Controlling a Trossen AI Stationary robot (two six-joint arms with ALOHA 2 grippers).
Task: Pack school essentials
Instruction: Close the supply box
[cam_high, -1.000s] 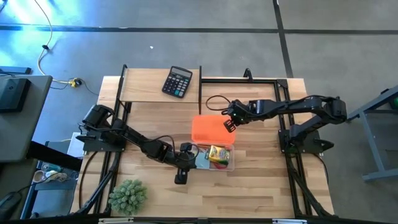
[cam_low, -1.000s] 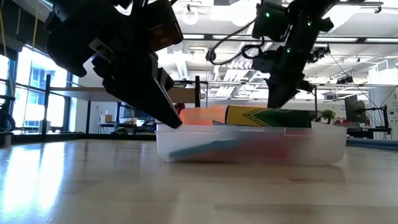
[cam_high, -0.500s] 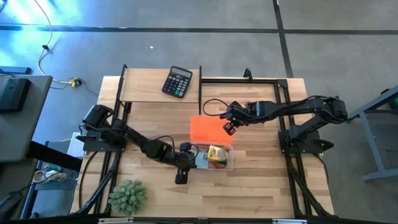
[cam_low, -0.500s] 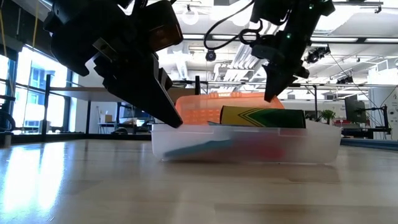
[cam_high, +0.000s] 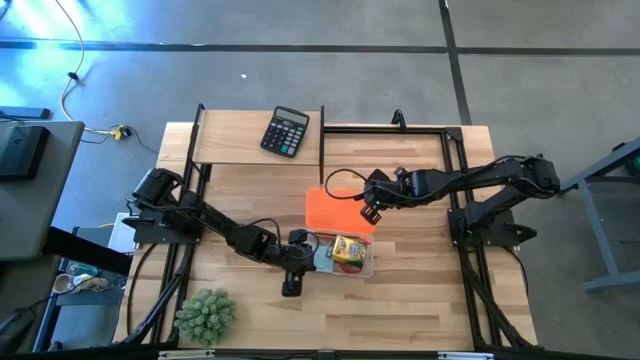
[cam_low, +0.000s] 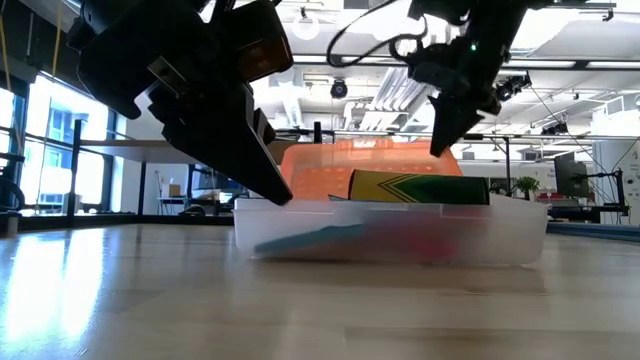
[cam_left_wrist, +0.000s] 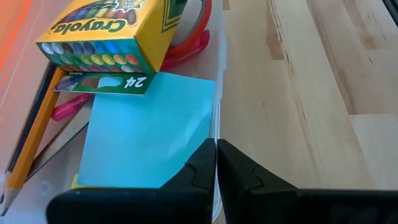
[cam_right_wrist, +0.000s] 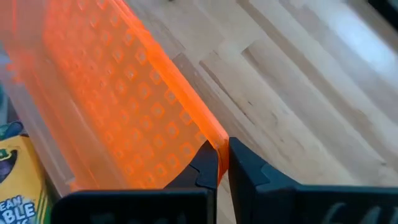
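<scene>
- Pale wooden table (cam_high: 250, 190) under a high camera, with a grey floor around it; a black calculator (cam_high: 285, 131) sits near the far edge and a spiky green plant (cam_high: 206, 315) at the near left corner.
- At the middle of the table stands a clear plastic box (cam_low: 520, 235), already loaded: a green-yellow crayon packet (cam_left_wrist: 109, 43), a light-blue notepad (cam_left_wrist: 146, 137), a wooden pencil (cam_left_wrist: 34, 134), a pink pen (cam_left_wrist: 65, 107) and red-handled scissors (cam_left_wrist: 193, 43) all lie inside it.
- The left gripper (cam_high: 297, 243) has its 2 fingers pinched together on the box's thin clear wall, steadying it at the left end.
- The right gripper (cam_high: 368, 208) is clamped on the outer edge of the orange lid (cam_high: 335, 210), which is raised and tilted, its near edge along the back of the box.
- Judging from this, the packing is done and the step in hand is closing the lid.
- To do it well, the right arm should swing the lid in an arc over the box rather than push straight, keeping the nip on the rim alone.
- The crayon packet stands taller than the box wall, so the lid may catch on it; lowering slowly and pressing evenly seems wise.
- The left grip should hold firm until the lid seats, or the light box may slide.
</scene>
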